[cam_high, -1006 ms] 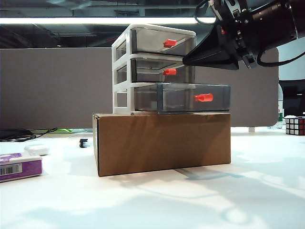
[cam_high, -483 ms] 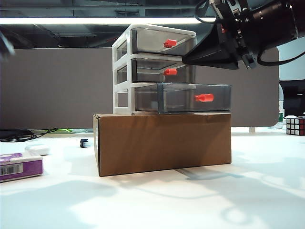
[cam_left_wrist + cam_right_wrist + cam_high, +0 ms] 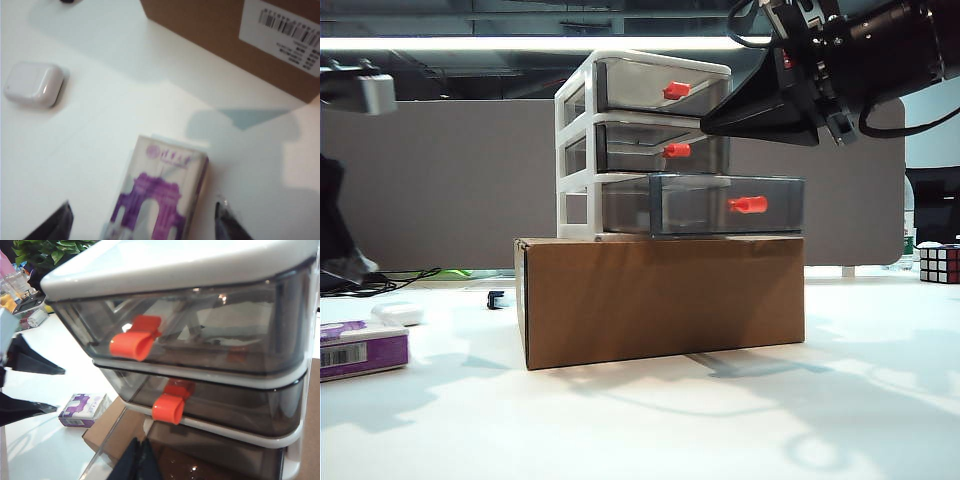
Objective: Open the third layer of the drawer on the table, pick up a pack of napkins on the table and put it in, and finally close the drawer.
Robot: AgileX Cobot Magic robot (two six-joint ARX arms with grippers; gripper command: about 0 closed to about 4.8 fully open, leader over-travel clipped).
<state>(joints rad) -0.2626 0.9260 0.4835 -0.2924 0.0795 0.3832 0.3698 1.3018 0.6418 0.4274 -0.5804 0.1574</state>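
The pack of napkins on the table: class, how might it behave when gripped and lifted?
The pack of napkins looks soft and wrapped in glossy film, so it will probably dent and may slip. Lying flat on the table, it is unlikely to roll. The open left gripper straddles it from above.

Third layer [image 3: 725, 205] pulled out atop cardboard box [image 3: 660, 295]; right end effector [image 3: 712, 125] beside middle knob [image 3: 675, 150].

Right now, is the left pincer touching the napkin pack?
Apart. The left wrist view shows the left pincer open, its fingertips out on either side of the napkin pack, with bare table between each tip and the pack.
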